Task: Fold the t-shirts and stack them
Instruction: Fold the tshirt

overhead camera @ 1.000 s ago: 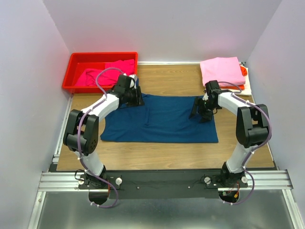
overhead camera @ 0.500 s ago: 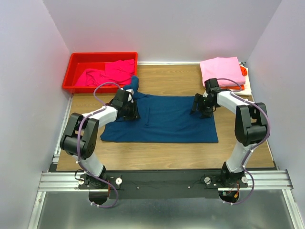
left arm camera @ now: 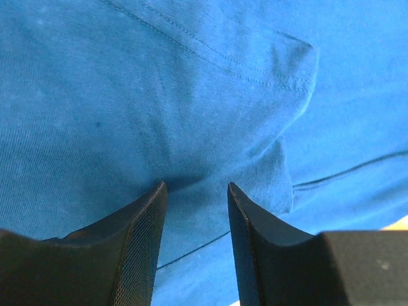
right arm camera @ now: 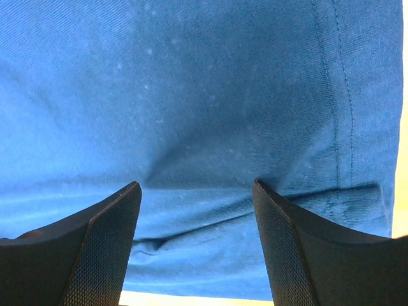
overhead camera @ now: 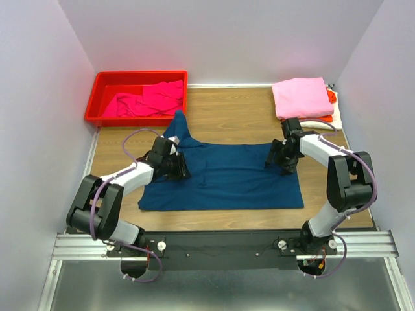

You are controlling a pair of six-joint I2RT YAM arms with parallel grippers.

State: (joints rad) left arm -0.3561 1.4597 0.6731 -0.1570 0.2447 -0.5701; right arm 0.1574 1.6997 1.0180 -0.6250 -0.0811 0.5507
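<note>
A dark navy t-shirt [overhead camera: 224, 178] lies spread flat across the middle of the table, one sleeve [overhead camera: 179, 126] sticking out toward the back. My left gripper [overhead camera: 178, 167] presses down on the shirt's left part. In the left wrist view its jaws [left arm camera: 194, 185] stand apart, with blue fabric [left arm camera: 191, 83] lying under and between the tips. My right gripper [overhead camera: 280, 161] rests on the shirt's right part. It stands wide open [right arm camera: 194, 183] over slightly wrinkled cloth [right arm camera: 204, 83], near the hem. A folded light pink t-shirt [overhead camera: 301, 97] tops a stack at the back right.
A red bin [overhead camera: 110, 81] at the back left holds magenta t-shirts [overhead camera: 146, 100]. Orange and cream cloth [overhead camera: 332, 107] peeks from under the pink shirt. Bare wooden table [overhead camera: 227, 107] shows behind the navy shirt. Walls close in on both sides.
Both grippers slid toward the near edge, and the navy shirt shifted nearer with them. Its left sleeve now trails out behind. The left jaws narrowed slightly.
</note>
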